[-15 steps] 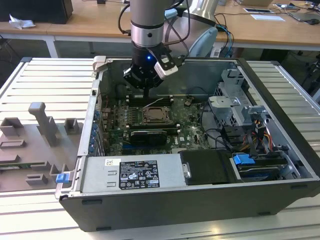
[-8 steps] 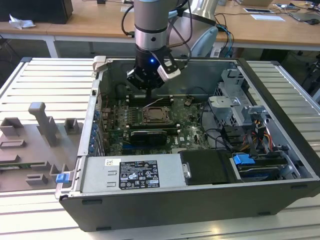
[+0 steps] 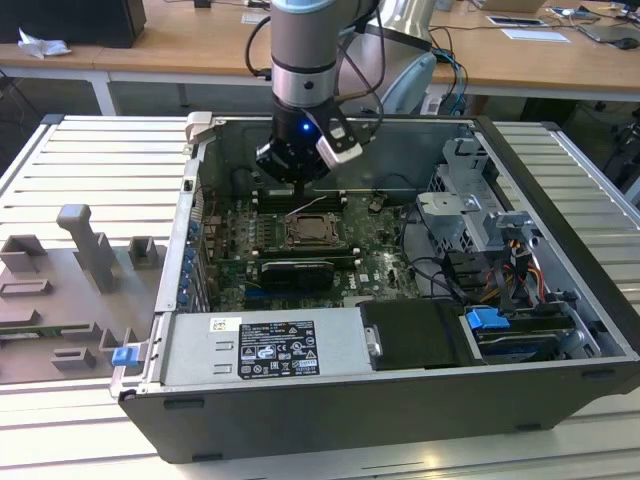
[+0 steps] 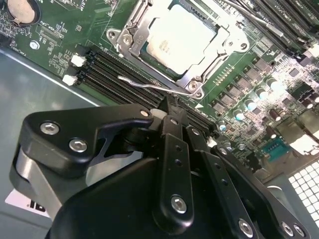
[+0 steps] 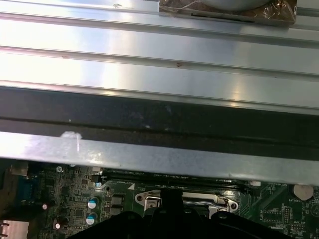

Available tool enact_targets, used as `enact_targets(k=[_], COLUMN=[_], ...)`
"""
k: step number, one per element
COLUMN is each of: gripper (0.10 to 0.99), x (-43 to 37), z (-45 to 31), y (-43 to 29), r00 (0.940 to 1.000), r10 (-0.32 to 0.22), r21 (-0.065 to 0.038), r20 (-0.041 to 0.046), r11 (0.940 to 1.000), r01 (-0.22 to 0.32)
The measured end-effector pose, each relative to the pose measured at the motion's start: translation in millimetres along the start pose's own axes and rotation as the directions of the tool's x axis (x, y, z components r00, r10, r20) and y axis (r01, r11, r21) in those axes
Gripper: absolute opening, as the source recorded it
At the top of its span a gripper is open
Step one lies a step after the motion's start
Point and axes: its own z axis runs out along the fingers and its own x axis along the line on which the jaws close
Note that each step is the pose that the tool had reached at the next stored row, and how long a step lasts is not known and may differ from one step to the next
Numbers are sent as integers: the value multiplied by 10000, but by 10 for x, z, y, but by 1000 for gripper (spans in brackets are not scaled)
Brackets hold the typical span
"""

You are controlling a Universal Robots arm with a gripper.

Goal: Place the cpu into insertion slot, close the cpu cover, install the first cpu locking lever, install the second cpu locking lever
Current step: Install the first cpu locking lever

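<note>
Arm (image 3: 303,50) drops approx vertical into the open PC case (image 3: 560,210). Gripper (image 4: 172,105) jaws look pressed together, w/ the tip just beside a wire locking lever (image 4: 149,84); can't tell if touching. Cpu (image 4: 182,37) sits in insertion slot (image 3: 308,231), cpu cover (image 4: 131,36) down around it.

Ribbed silvery worktop (image 3: 90,165) is carrying everything. An open computer case (image 3: 400,410) is lying on its side in the middle and taking up most of the surface. A grey holder plate (image 3: 60,300) with upright blocks is sitting just beside it at the exterior view's left. A small blue clip (image 3: 125,355) is showing at the plate's edge next to the case.
</note>
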Motion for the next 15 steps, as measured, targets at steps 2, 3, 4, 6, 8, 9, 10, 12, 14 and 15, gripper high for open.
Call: enact_targets(k=[2, 3, 4, 6, 8, 9, 10, 12, 14, 15], gripper=[106, 106, 106, 106, 106, 106, 106, 106, 106, 106], x=[-3, -5, -12, -28, -53, -75, -92, -94, -95, -95], z=[12, 19, 27, 40, 56, 70, 83, 95, 106, 110], y=[-1, -2, -3, -4, -3, -2, 2, 6, 5, 5], r00=[10000, 10000, 10000, 10000, 10000, 10000, 10000, 10000, 9999, 9999], r10=[-1, -2, 0, 0, 1, 0, -3, -87, -133, -134], r21=[-4, -18, -42, -57, -56, -57, -58, -71, -78, -83], r20=[0, 1, 4, 5, 3, 4, 4, 1, -2, -3], r11=[10000, 10000, 10000, 10000, 10000, 10000, 10000, 9999, 9999, 9999], r01=[1, 2, 0, 0, -1, 0, 3, 87, 133, 134])
